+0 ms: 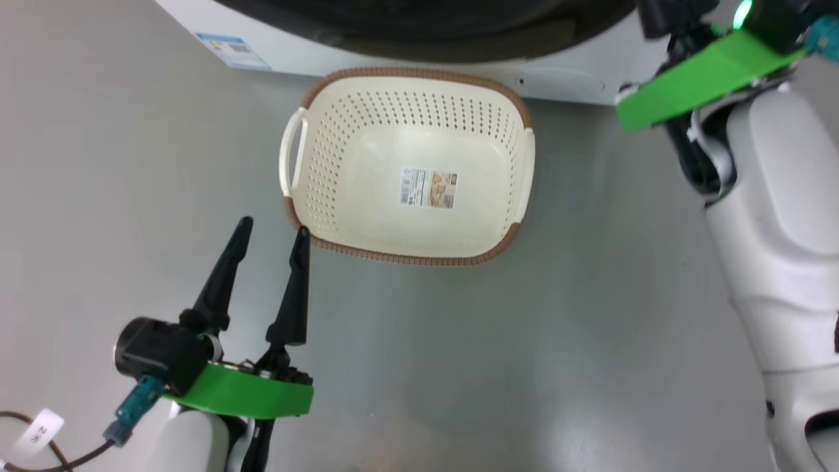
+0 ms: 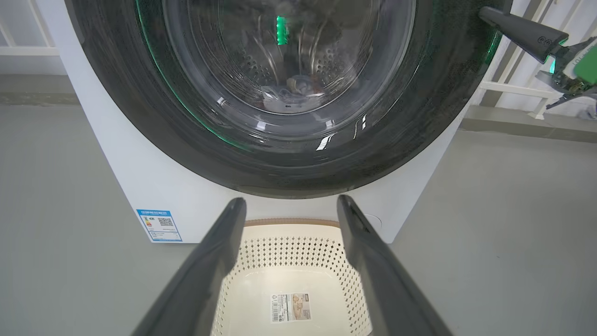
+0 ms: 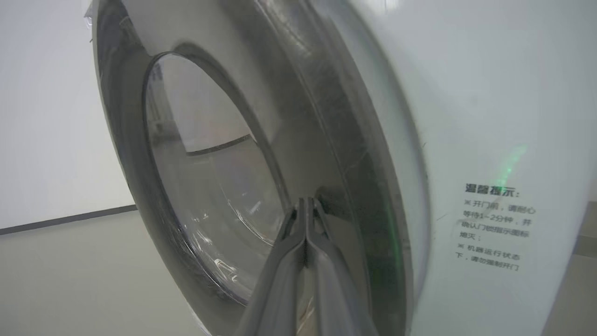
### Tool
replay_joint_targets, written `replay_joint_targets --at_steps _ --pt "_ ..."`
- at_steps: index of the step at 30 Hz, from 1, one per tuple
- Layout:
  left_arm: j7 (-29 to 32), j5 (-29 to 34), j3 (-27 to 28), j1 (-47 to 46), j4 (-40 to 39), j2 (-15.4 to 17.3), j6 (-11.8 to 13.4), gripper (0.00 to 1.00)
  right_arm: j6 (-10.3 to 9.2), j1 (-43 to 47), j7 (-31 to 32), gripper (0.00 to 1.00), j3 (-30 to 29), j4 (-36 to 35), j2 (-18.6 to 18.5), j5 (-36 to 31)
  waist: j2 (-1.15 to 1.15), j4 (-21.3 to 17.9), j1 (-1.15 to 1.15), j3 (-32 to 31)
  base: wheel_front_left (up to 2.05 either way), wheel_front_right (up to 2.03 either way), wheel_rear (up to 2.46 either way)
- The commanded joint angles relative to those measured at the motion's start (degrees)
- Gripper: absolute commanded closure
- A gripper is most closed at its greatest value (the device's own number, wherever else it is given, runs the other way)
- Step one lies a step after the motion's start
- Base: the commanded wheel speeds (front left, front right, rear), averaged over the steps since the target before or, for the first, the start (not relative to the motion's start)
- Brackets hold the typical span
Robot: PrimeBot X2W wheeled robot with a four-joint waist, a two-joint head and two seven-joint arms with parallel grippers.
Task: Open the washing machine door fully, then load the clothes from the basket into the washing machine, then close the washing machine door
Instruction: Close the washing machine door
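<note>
Closure of the washing machine door point(image 2: 298, 56) is judged to be the step in hand. The door is seen lying against the white front of the washing machine point(image 2: 140, 186) across the top of the left wrist view, though whether it is latched cannot be told. Through its glass a pale bundle, taken to be the clothes point(image 2: 289, 91), is seen low in the drum. The basket point(image 1: 341, 164) stands empty on the floor point(image 1: 524, 341) at the upper centre of the head view.

The right tool point(image 3: 305, 205) is held with its fingers pressed together on nothing, the tips set at the door's black rim at the centre of the right wrist view; contact cannot be confirmed. The door lies straight ahead along the fingers' long axis, so a forward push is called for.

The left tool point(image 1: 273, 227), fingers spread and holding nothing, is found at the lower left of the head view, beside the basket's corner and well apart from the door. The right arm is the nearer.
</note>
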Motion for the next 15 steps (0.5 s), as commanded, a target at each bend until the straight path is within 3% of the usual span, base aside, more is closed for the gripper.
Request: replay_joint_targets --at_steps 1,8,15 --pt "-0.5 -0.4 1.6 -0.8 -1.5 1.2 -0.2 0.0 0.01 -1.4 -0.3 1.0 -0.3 -0.7 1.4 0.1 0.0 0.0 0.0 1.3 0.0 0.0 0.0" --pt "-0.5 -0.5 0.9 -2.1 -1.3 1.1 -0.2 0.0 0.01 -6.6 -0.3 1.0 -2.4 2.1 1.6 -0.6 0.0 0.2 0.0 2.6 0.0 0.0 0.0" --pt "-0.5 -0.5 1.1 -2.4 -0.9 1.0 -0.2 0.0 0.01 -6.7 -0.3 1.0 -1.0 2.6 2.0 -1.0 0.0 -0.1 0.0 1.9 0.0 0.0 0.0"
